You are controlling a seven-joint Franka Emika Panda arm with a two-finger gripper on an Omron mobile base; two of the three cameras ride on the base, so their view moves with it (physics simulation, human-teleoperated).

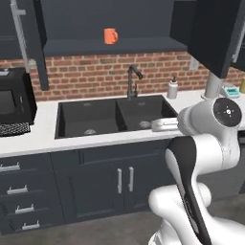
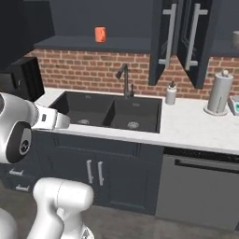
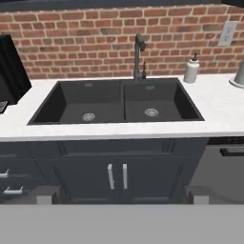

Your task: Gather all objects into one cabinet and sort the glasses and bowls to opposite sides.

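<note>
An orange mug (image 1: pixel 110 36) stands upright on the dark shelf of the open cabinet (image 1: pixel 143 46) above the sink. From the right base view the same mug (image 2: pixel 100 34) sits toward the left of that shelf (image 2: pixel 126 44). My gripper (image 3: pixel 121 194) is open with nothing between its fingertips (image 3: pixel 45 194). It hangs in front of the counter at about sink height, well below the mug, and looks straight at the sink. A pale cup-like shape (image 2: pixel 235 38) shows at the right edge on another shelf; it is too cut off to name. The bowl is out of view.
A black double sink (image 3: pixel 119 102) with a tall faucet (image 3: pixel 138 55) sits in the white counter (image 3: pixel 219 109). A white soap bottle (image 3: pixel 191 70), a paper-towel holder (image 2: pixel 219 93) and a small scale (image 1: pixel 231 91) stand to the right. Open cabinet doors (image 2: pixel 164 42) hang overhead; a coffee machine stands at the left.
</note>
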